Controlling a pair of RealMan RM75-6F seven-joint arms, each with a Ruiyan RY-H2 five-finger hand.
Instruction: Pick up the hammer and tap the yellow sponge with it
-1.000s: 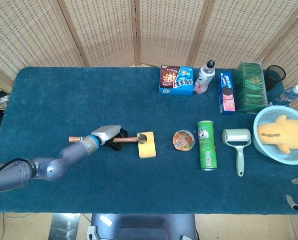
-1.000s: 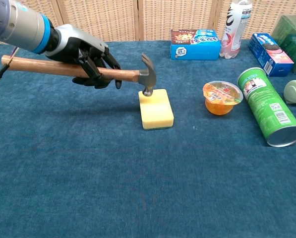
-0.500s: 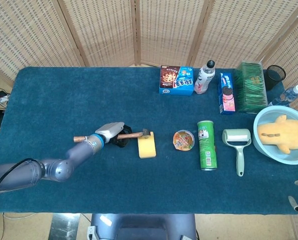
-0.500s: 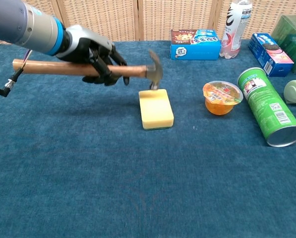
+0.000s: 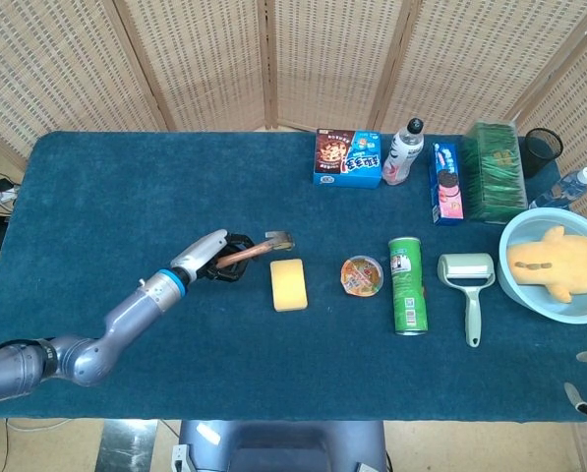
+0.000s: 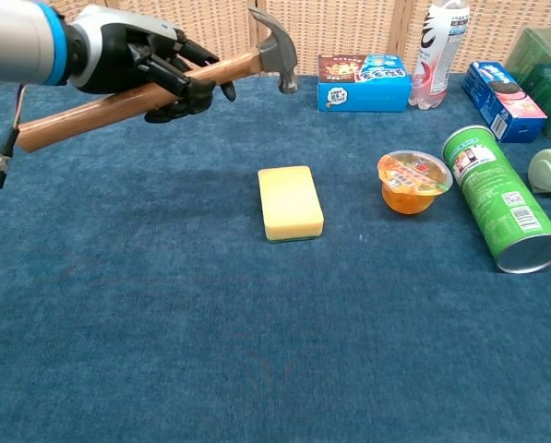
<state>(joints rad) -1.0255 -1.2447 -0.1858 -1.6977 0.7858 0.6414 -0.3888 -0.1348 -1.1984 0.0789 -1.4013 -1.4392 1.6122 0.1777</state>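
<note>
Blue-clothed desk [image 5: 126, 187], wicker screens behind. Hammer [image 6: 155, 88]: raised since half second ago, head lifted off sponge, now tilted head-up, clear above desk, up-left of sponge. Left hand [image 6: 137, 57]: fingers wrapped round wooden handle mid-length. Yellow sponge [image 6: 290, 202]: flat on desk, centre, uncovered. Right of sponge: jelly cup [image 6: 414, 181], then green can [image 6: 501, 198] lying on side, lint roller [image 5: 467, 278], bowl [image 5: 521, 291] with yellow plush. Back row: snack box [image 6: 364, 81], bottle [image 6: 438, 37], cookie box [image 6: 503, 88]. Right hand: only fingertips in sight, at right edge.
</note>
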